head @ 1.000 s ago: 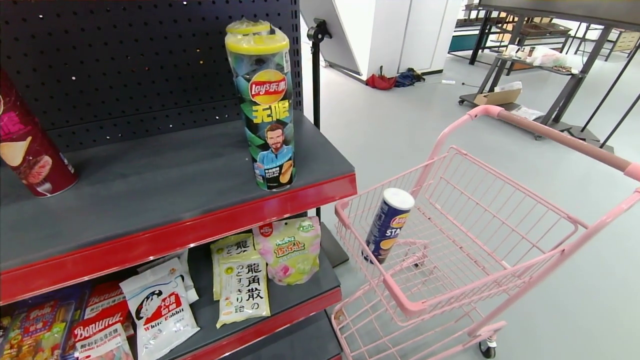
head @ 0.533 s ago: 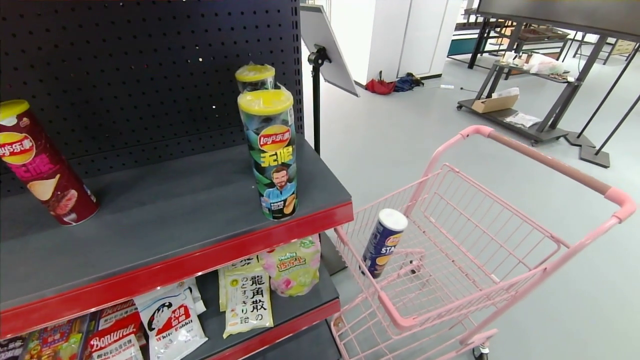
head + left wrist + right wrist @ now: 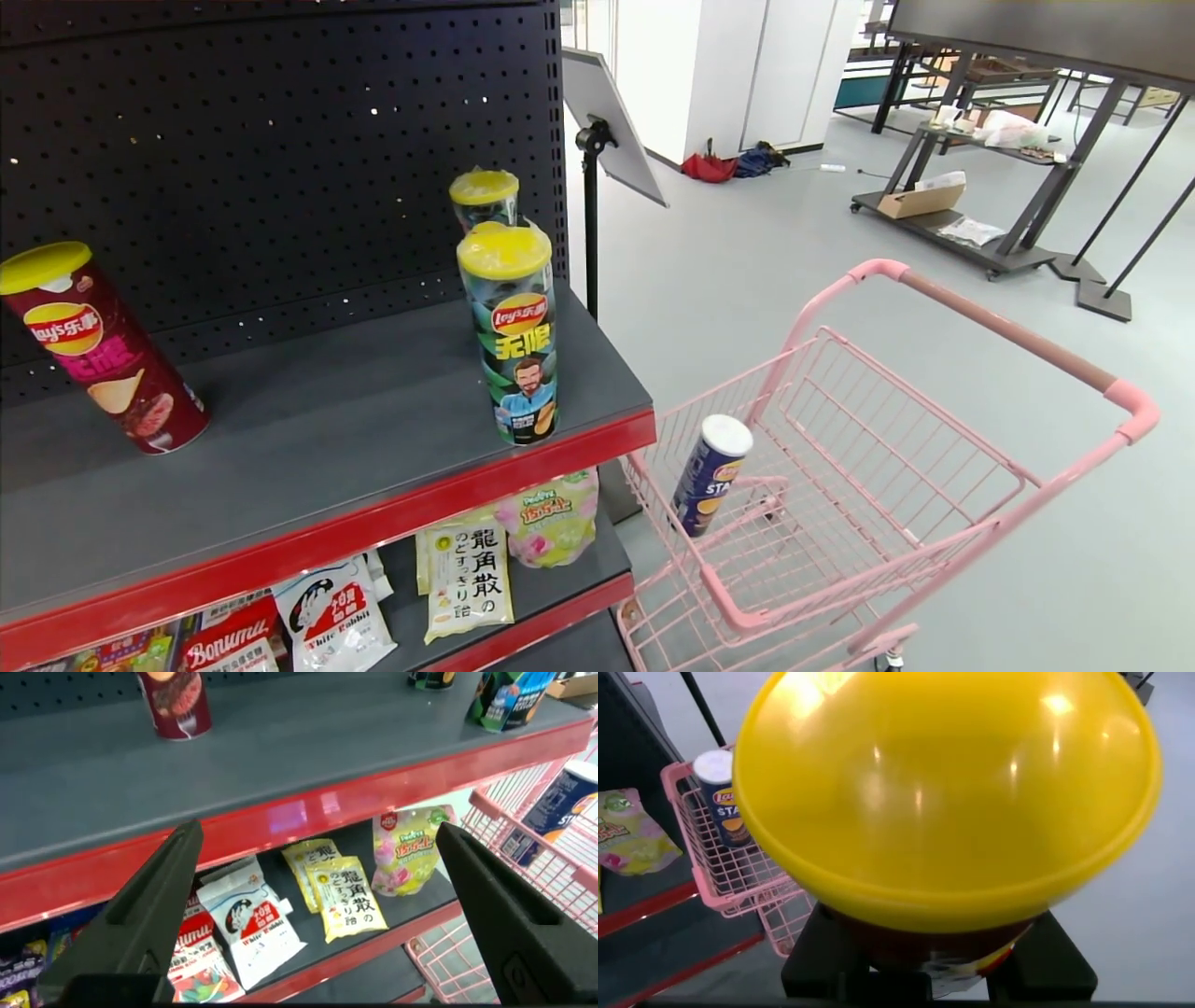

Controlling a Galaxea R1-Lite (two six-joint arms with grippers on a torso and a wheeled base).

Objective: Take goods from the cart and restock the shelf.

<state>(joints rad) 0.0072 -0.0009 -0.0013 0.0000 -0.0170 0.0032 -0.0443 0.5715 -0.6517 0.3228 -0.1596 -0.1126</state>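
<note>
The yellow-lidded can (image 3: 943, 793) in the right claw (image 3: 938, 957) hides its body behind its lid; beyond the left claw (image 3: 318, 829), the maroon can (image 3: 175, 705) is cropped to its base.

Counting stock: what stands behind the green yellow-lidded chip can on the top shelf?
Another yellow-lidded cylindrical can; only its lid and upper part show. The green chip can covers the rest.

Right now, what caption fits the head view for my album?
A red can and green cans stand on the shelf; one blue can waits in the pink cart.
</note>
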